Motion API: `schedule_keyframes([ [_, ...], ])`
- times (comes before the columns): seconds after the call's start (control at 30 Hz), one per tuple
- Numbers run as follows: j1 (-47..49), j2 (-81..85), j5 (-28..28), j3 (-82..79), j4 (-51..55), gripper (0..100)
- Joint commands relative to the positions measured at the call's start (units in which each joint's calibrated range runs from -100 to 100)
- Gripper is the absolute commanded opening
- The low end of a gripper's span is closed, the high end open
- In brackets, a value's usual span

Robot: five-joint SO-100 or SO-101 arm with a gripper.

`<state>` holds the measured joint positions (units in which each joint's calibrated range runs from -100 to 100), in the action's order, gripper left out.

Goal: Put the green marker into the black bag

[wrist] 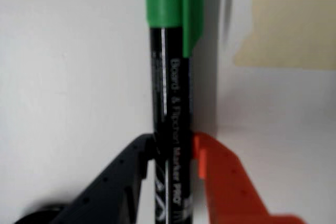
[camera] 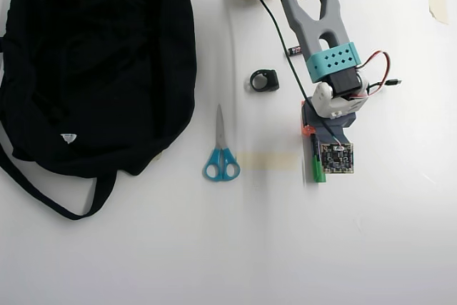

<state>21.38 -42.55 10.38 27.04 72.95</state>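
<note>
On the white tabletop, right of centre in the overhead view, the gripper has its black and orange fingers drawn in against either side of the green marker, whose barrel runs between them with the green cap pointing out to the wrist camera's side. Whether the marker has left the surface cannot be told. The black bag lies well apart at the upper left of the overhead view, with blue-handled scissors and a small black ring-like item between. The grasp appears to be the step in hand; next, judging by the layout, comes a lift clear of the tabletop and a carry leftward over the scissors to the bag.
</note>
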Motion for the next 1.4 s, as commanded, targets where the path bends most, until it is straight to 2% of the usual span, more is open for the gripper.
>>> schedule_keyframes([
  [0.0,0.2,2.0,0.1,6.1,4.6,2],
  [0.73,0.2,2.0,-0.4,28.1,26.2,2],
  [1.37,-2.2,4.3,-0.5,30.0,25.7,2],
])
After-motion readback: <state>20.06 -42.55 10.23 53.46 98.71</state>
